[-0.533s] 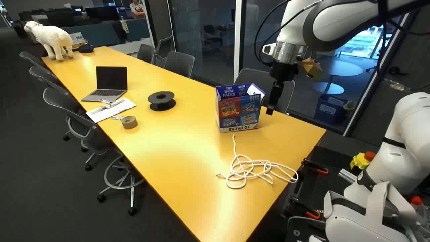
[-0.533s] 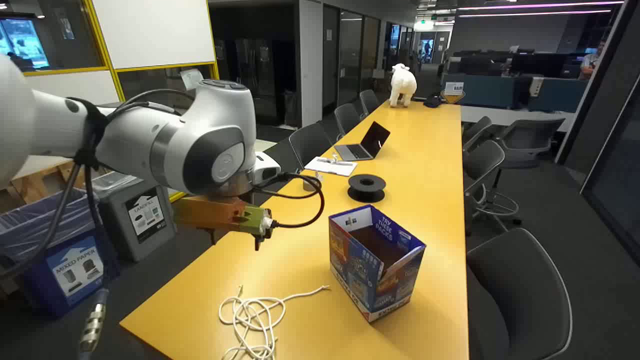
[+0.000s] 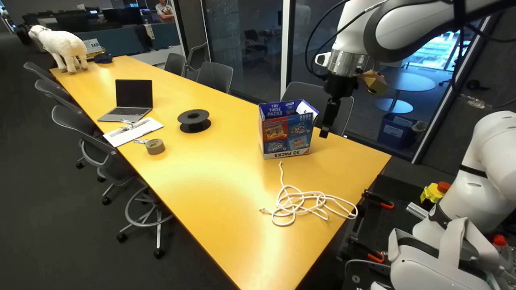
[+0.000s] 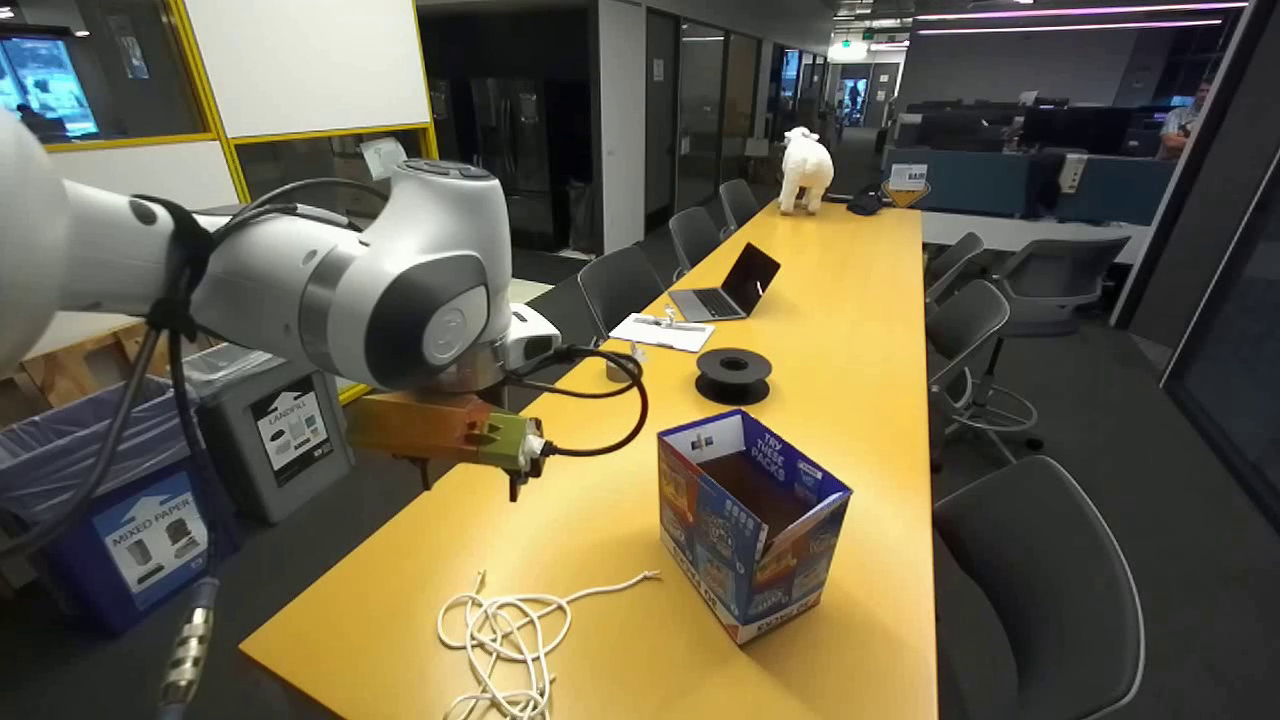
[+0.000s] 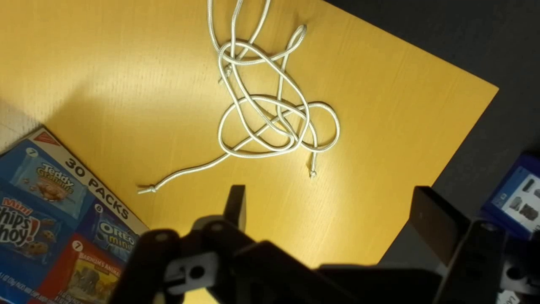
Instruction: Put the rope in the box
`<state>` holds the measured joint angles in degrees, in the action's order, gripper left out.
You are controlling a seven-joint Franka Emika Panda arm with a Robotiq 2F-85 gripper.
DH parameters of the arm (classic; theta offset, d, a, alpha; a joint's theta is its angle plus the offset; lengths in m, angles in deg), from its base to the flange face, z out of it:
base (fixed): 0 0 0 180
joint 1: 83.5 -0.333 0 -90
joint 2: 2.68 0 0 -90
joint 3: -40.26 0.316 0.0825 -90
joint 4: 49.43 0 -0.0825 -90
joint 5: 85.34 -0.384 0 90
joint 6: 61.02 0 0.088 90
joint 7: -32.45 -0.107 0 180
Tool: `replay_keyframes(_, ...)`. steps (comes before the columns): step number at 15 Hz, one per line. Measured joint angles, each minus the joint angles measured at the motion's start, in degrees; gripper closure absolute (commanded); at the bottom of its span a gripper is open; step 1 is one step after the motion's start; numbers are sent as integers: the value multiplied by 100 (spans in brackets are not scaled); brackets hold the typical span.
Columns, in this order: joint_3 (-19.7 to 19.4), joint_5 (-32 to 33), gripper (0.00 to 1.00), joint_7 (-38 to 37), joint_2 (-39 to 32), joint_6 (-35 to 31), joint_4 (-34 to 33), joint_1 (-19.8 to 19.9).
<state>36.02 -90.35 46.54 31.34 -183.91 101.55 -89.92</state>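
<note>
the fingers (image 5: pixel 438 226) stand wide apart, holding nothing, and the rope (image 5: pixel 274 122) lies tangled on the surface (image 3: pixel 209 181) near the open-topped box (image 4: pixel 735 550).

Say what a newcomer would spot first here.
Probably the white rope, tangled in loose loops at the robot's end of the yellow table, near the open-topped, brightly printed box. Next, the tool, hanging open above tabletop level with nothing in its grasp. Then the oddity: a white sheep figure standing at the table's far end.
</note>
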Motion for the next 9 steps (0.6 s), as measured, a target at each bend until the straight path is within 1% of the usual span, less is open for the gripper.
replay_keyframes(2, 64, 0, 0, -1, -22, -81, 104, -3)
replay_keyframes(4, 204, 0, 0, -9, -91, -340, 333, -28)
replay_keyframes(7, 473, 0, 0, -20, -401, -938, 715, -183)
replay_keyframes(9, 656, 0, 0, -27, -816, -1439, 815, -374)
